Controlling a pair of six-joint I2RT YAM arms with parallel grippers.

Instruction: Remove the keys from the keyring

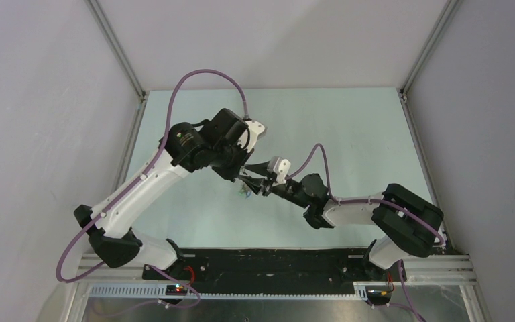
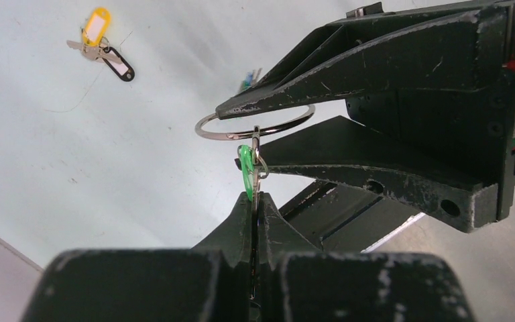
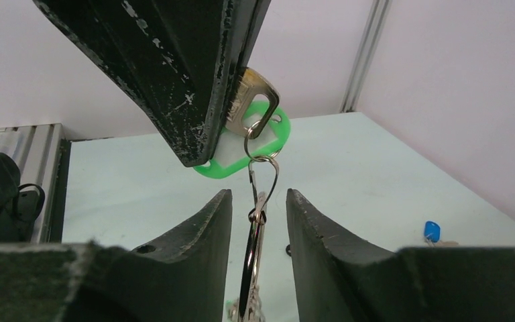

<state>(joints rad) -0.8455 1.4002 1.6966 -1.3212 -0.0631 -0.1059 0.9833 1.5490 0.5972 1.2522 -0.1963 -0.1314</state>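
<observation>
My left gripper (image 2: 255, 201) is shut on a key with a green plastic tag (image 2: 246, 171) and holds it off the table; the key's metal head (image 3: 255, 94) and green tag (image 3: 241, 157) also show in the right wrist view, pinched by the left fingers (image 3: 188, 80). A small metal loop joins the key to the keyring (image 2: 255, 127), a thin silver ring. The ring (image 3: 251, 268) hangs edge-on between the fingers of my open right gripper (image 3: 258, 201), with a gap on each side. More keys (image 3: 255, 312) dangle below it. Both grippers meet at mid-table (image 1: 247, 181).
A yellow-and-black tagged piece (image 2: 100, 43) lies on the pale table off to the side. A loose blue-headed key (image 3: 432, 231) lies on the table to the right. Grey walls and aluminium posts enclose the table (image 1: 349, 127).
</observation>
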